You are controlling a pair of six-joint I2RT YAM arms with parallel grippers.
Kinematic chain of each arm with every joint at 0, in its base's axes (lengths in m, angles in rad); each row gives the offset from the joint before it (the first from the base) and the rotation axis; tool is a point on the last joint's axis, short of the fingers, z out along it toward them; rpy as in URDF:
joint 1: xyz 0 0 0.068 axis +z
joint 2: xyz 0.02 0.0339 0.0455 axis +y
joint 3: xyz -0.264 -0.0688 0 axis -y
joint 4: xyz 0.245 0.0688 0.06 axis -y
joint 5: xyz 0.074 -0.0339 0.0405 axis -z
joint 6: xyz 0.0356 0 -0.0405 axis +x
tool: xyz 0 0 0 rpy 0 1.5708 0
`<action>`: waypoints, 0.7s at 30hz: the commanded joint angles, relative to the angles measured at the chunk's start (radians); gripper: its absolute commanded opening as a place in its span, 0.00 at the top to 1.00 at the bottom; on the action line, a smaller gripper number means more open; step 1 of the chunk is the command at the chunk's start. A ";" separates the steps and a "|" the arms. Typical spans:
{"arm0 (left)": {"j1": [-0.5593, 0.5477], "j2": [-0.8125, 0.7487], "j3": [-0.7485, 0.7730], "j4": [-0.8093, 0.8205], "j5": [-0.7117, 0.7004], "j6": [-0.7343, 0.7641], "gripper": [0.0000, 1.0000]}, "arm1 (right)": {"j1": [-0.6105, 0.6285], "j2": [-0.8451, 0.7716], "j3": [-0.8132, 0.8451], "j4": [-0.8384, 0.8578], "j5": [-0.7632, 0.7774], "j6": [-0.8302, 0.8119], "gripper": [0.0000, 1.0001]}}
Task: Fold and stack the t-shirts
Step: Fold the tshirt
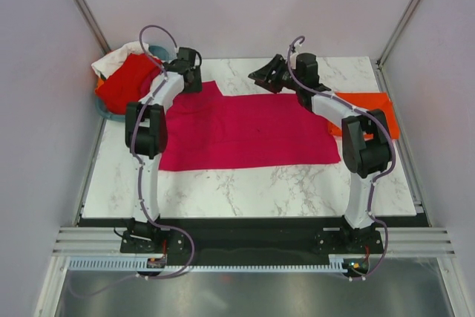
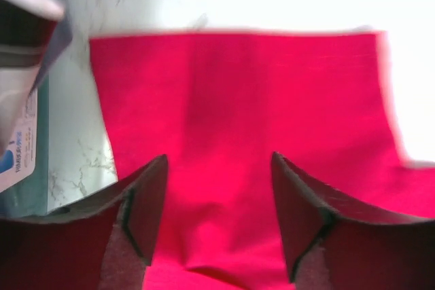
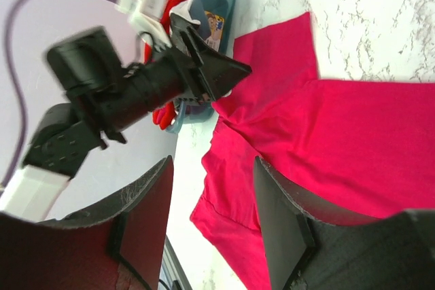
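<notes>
Two claws, both gaping, neither holding anything: left claw (image 2: 217, 161) sits low over the pink tee (image 1: 252, 131) at its far-left corner, cloth lying flat under the jaws; right claw (image 3: 211, 161) hangs clear above the far edge, nothing between its fingers. Looks like the first fold is being set up. To do it well, I'd say: drop each claw onto the far edge, pinch cloth only, not worktop (image 1: 260, 191); match heights, lift together, carry the far edge toward the near one, keep the span taut so the middle doesn't sag. Left side needs care: basket (image 1: 109, 111) is just beside that corner, easy to clip. Pink tee is spread flat across the middle of the worktop, mostly smooth, a sleeve sticking out far-left with soft creases by it. Thin cotton, probably slumps if one side lags. Orange tee (image 1: 367, 105) lies folded at the right edge, likely the stack spot; red tee (image 1: 126, 83) and white tee (image 1: 119, 56) are heaped in the basket
</notes>
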 commanded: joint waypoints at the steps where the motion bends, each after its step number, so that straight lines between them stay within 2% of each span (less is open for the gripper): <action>1: -0.042 -0.110 0.028 0.112 -0.083 0.112 0.29 | -0.009 -0.051 -0.020 0.055 -0.035 0.006 0.41; 3: -0.042 -0.089 0.052 0.113 -0.067 0.099 0.20 | -0.015 -0.060 -0.022 0.057 -0.041 0.006 0.41; 4: -0.039 -0.075 0.061 0.113 -0.037 0.090 0.11 | -0.016 -0.066 -0.023 0.057 -0.043 0.003 0.41; 9: -0.028 0.019 0.158 0.089 -0.003 0.044 0.11 | -0.036 -0.114 -0.025 0.002 -0.046 -0.031 0.40; 14: -0.026 0.098 0.218 0.086 0.006 0.022 0.11 | -0.067 -0.192 -0.040 -0.121 0.014 -0.159 0.35; 21: 0.007 0.172 0.281 0.049 0.134 -0.081 0.23 | -0.150 -0.247 -0.051 -0.239 0.089 -0.253 0.35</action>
